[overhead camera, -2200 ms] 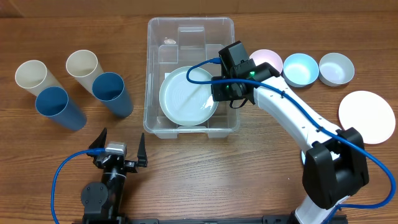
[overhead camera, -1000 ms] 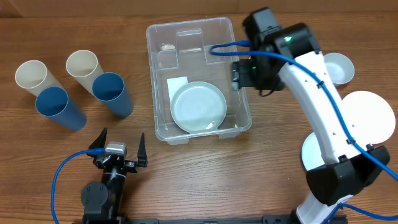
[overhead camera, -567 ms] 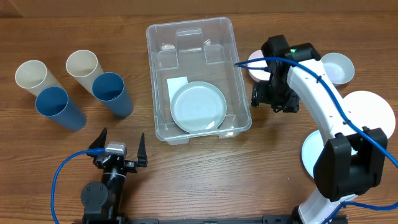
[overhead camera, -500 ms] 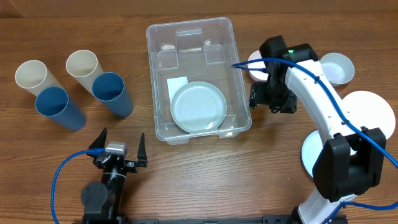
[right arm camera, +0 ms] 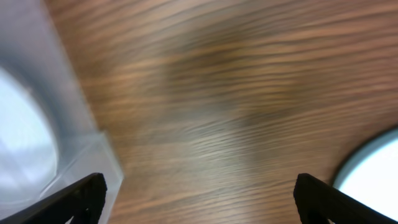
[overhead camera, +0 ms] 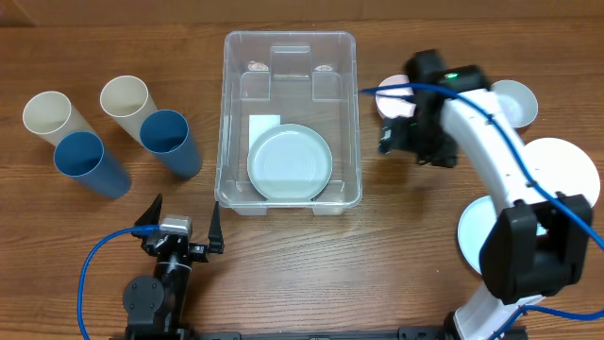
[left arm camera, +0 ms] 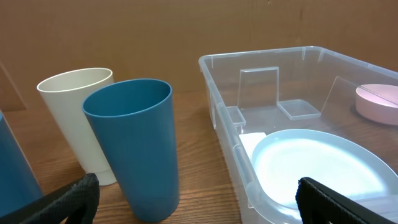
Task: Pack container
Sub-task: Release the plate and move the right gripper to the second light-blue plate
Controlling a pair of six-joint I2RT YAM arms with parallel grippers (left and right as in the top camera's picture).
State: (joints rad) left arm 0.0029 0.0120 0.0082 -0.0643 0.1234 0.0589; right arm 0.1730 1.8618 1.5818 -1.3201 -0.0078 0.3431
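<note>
Centrally, toward 12 o'clock on the wooden table [overhead camera: 311, 274]: the container [overhead camera: 351, 113], clear, upright, its long side running 12 to 6. Contents: one pale blue plate [overhead camera: 289, 162] lying flat at the 6 o'clock end, its edge over a white label [overhead camera: 263, 125]. At 9 o'clock of the bin, well apart: two cream cups [overhead camera: 125, 96] and two blue cups [overhead camera: 170, 142], standing in pairs. At 3 o'clock, near the bin's side wall: right gripper [right arm camera: 199, 196], fingers spread wide, nothing between them. Its wrist view is blurred, and the pale curve at the lower right is perhaps a plate's edge. At 7 o'clock: left gripper [overhead camera: 186, 203], likewise spread wide and empty. Beyond the right arm: pink bowl [overhead camera: 387, 94], partly hidden; white bowl [overhead camera: 516, 102]; white plate [overhead camera: 559, 175] at 4 o'clock.
</note>
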